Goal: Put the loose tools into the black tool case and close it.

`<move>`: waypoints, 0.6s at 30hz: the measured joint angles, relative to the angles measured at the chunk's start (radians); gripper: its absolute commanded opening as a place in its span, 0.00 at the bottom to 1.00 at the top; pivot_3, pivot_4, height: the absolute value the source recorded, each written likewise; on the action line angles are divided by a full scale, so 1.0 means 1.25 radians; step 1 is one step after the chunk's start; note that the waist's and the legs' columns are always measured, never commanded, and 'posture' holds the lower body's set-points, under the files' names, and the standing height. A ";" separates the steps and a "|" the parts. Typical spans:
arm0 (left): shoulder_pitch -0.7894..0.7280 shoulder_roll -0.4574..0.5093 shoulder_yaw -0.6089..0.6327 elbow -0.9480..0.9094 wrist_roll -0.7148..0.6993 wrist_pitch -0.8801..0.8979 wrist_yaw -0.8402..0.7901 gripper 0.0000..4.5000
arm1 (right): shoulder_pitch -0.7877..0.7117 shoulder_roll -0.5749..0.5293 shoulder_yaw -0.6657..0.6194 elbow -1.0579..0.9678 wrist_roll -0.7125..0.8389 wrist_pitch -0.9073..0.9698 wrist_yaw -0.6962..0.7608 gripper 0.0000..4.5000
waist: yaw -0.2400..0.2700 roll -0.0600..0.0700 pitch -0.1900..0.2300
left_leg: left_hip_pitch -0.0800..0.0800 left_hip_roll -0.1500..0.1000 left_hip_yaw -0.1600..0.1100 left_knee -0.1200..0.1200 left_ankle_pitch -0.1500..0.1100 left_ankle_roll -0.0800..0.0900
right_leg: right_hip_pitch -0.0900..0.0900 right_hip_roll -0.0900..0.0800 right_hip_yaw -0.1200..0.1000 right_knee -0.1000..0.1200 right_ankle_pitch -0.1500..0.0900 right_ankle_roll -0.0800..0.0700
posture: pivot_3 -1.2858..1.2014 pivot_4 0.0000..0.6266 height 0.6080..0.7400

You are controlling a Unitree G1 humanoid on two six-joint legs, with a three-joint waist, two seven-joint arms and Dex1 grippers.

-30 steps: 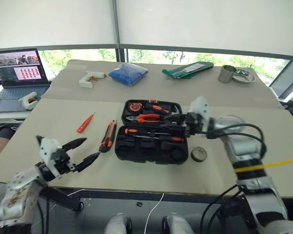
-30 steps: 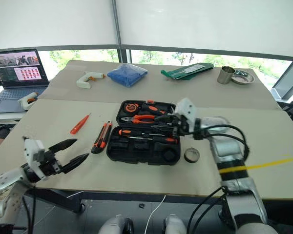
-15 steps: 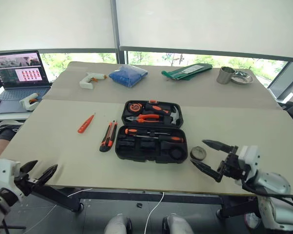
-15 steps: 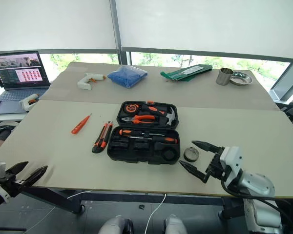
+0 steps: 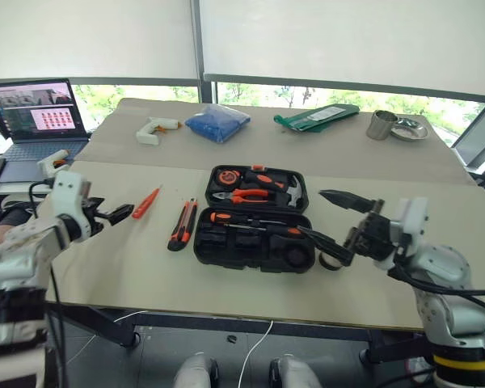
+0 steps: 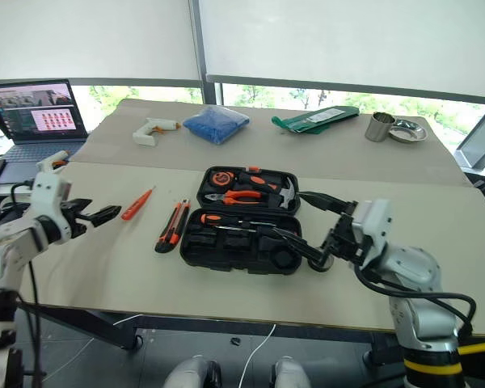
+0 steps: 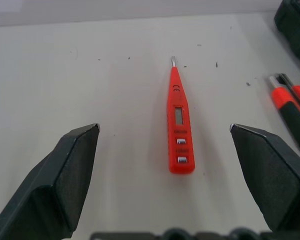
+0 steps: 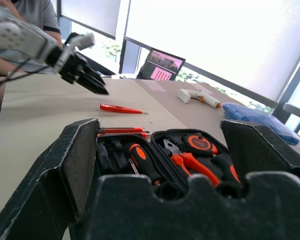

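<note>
The tester (image 7: 179, 128) lies flat on the table (image 5: 129, 267), its long axis in line with the empty, wide-open left gripper (image 7: 165, 150), tip pointing away; the right gripper (image 5: 333, 218) gapes empty too.

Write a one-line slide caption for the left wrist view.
Open left gripper lined up on the orange tester screwdriver lying flat on the table, utility knife alongside.
</note>
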 measured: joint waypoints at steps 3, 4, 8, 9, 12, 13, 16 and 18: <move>-0.098 -0.028 -0.053 0.153 0.055 -0.023 -0.012 1.00 | -0.005 -0.006 0.001 -0.006 0.004 0.015 -0.015 1.00 | -0.002 0.000 0.000 | -0.001 0.000 0.002 0.000 0.000 -0.001 | 0.000 0.000 0.000 -0.001 -0.001 0.001 | 0.52 0.24 0.99; -0.120 -0.037 -0.069 0.194 0.069 -0.035 -0.020 1.00 | -0.004 -0.007 0.001 -0.008 0.006 0.017 -0.018 1.00 | -0.003 -0.001 0.000 | -0.001 0.000 0.002 0.000 0.000 -0.001 | 0.000 0.000 0.000 -0.001 -0.001 0.001 | 0.52 0.24 0.99; -0.184 -0.050 -0.097 0.313 0.121 -0.089 -0.037 0.85 | 0.000 -0.014 0.002 -0.031 0.008 0.018 -0.024 1.00 | -0.003 -0.001 0.000 | -0.001 0.000 0.002 0.001 -0.001 0.001 | 0.000 0.000 0.000 0.000 -0.001 0.001 | 0.52 0.24 0.99; -0.195 -0.055 -0.097 0.340 0.129 -0.104 -0.039 0.80 | 0.003 -0.018 0.001 -0.039 0.008 0.018 -0.025 1.00 | -0.002 -0.001 0.000 | 0.000 0.000 0.001 0.001 -0.001 0.001 | 0.000 0.000 0.000 0.000 -0.001 0.001 | 0.52 0.24 0.99; -0.207 -0.067 -0.095 0.375 0.142 -0.133 -0.052 0.55 | 0.017 -0.020 0.001 -0.044 0.008 0.018 -0.031 1.00 | -0.001 -0.001 0.000 | 0.000 0.000 -0.002 0.003 -0.001 0.001 | 0.001 -0.001 0.000 0.001 -0.001 0.001 | 0.52 0.24 0.99; -0.208 -0.070 -0.095 0.380 0.146 -0.139 -0.058 0.45 | 0.017 -0.020 0.001 -0.045 0.007 0.018 -0.032 1.00 | 0.000 -0.001 0.000 | 0.000 0.000 -0.003 0.003 -0.001 0.001 | 0.001 -0.002 0.000 0.001 -0.001 0.001 | 0.52 0.24 0.99; -0.208 -0.077 -0.090 0.391 0.153 -0.155 -0.072 0.21 | 0.021 -0.020 0.002 -0.045 0.007 0.017 -0.033 1.00 | 0.002 -0.001 0.000 | 0.001 -0.001 -0.003 0.004 -0.001 0.002 | 0.002 -0.002 0.000 0.001 -0.001 0.002 | 0.52 0.24 0.99; -0.207 -0.082 -0.072 0.397 0.152 -0.168 -0.068 0.10 | 0.025 -0.020 0.002 -0.045 0.007 0.017 -0.036 1.00 | 0.002 -0.001 0.000 | 0.001 -0.001 -0.004 0.004 -0.001 0.002 | 0.002 -0.003 0.000 0.001 -0.001 0.002 | 0.52 0.24 0.99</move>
